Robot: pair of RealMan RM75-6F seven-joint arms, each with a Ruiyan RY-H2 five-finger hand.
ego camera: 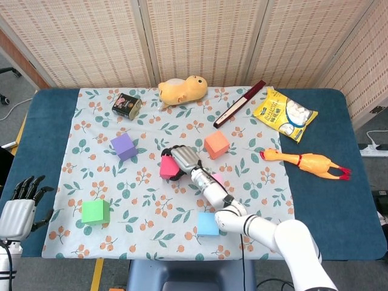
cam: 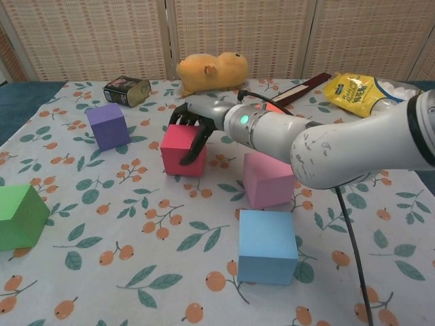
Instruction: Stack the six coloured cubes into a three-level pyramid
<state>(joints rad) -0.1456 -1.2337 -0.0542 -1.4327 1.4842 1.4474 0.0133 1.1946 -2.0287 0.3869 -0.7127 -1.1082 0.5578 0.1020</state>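
My right hand (ego camera: 182,159) grips the red cube (ego camera: 167,167) near the middle of the flowered cloth, fingers over its top and thumb down its right face; in the chest view the hand (cam: 197,117) sits on the cube (cam: 182,152). The pink cube (cam: 267,178) lies just right of it, under my forearm. The blue cube (cam: 267,246) sits nearest the front edge. The purple cube (ego camera: 123,146) is at the left and the green cube (ego camera: 95,211) at the front left. The orange cube (ego camera: 216,144) stands behind the hand. My left hand (ego camera: 21,203) hangs open over the table's left end.
Along the back lie a dark tin (ego camera: 126,104), a yellow plush toy (ego camera: 182,90), a dark red stick (ego camera: 239,103) and a yellow snack bag (ego camera: 285,115). A rubber chicken (ego camera: 306,162) lies on the blue table cover at the right.
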